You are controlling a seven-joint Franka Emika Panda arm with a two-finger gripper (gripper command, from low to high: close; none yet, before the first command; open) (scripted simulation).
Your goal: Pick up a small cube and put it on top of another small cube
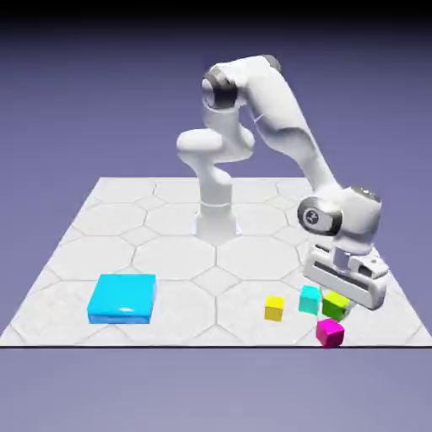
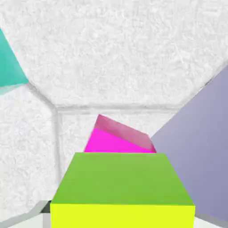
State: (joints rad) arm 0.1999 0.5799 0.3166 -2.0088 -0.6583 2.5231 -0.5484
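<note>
Now gripper (image 1: 339, 309) closed on lime cube (image 2: 122, 189), near magenta cube (image 2: 116, 139).

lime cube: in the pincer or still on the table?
In the pincer. The hand view shows the lime cube large between the fingertips, and in the exterior view it sits under the pincer, apparently above the table.

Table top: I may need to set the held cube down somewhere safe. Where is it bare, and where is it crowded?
Bare: the wide stretch of table between the flat cyan block and the yellow cube, and all around the robot's base. Crowded: the exterior view's right front corner, where the yellow, teal and magenta cubes cluster under the held lime cube.
</note>
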